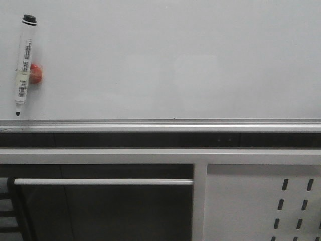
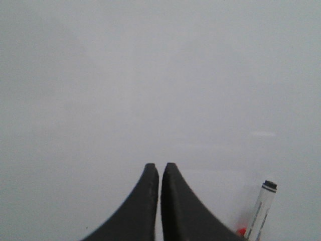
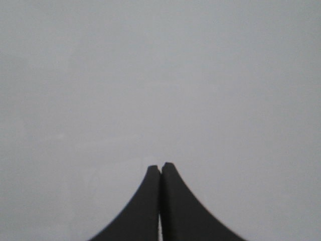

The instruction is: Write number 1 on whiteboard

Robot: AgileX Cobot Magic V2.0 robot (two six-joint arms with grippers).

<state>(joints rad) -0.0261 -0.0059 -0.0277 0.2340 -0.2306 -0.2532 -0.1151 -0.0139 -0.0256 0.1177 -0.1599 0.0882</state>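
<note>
The whiteboard fills the upper front view, glossy white-grey, with its silver rail along the bottom. No black stroke shows on it. A white marker pen with a black cap hangs upright at the board's far left, tip down, in front of a red round magnet. The pen also shows in the left wrist view. My left gripper is shut and empty, facing the bare board beside the pen. My right gripper is shut and empty, facing bare board. Neither gripper shows in the front view.
Below the rail runs a dark gap, then a grey metal frame. A horizontal silver bar lies at the lower left. A perforated grey metal panel is at the lower right.
</note>
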